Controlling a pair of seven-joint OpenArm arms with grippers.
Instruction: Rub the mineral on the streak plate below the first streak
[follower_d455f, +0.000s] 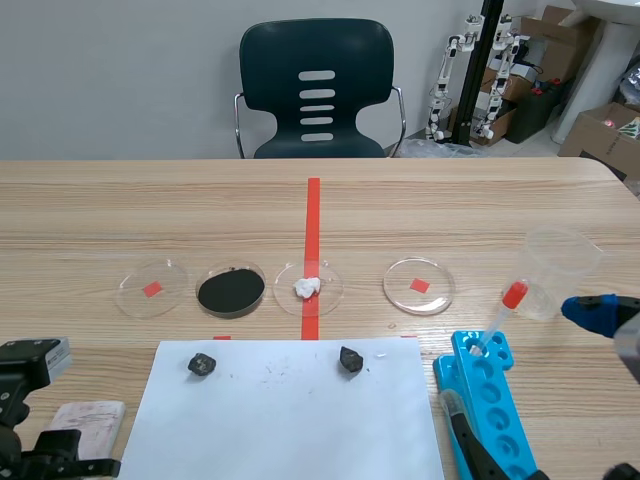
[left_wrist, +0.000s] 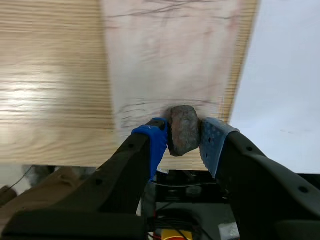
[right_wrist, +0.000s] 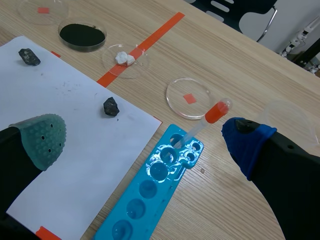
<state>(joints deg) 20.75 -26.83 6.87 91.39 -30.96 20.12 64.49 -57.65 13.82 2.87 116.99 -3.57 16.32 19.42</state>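
Now, left gripper (left_wrist: 182, 134) clamped on mineral (left_wrist: 183, 127), near end of streak plate (left_wrist: 165, 55), right gripper (right_wrist: 144, 139) apart.

We saw bright, even light from overhead across the table (follower_d455f: 100, 210). A dark stone (follower_d455f: 350, 359) on the white paper (follower_d455f: 290, 420) cast only a short, soft shadow. In the left wrist view a pale sheen lay on the wood, the paper was nearly washed out, and the pale plate (left_wrist: 170, 55) ahead of the brown stone (left_wrist: 183, 129) was blurred. Small glints shone in the wells of the blue tray (right_wrist: 150, 200).
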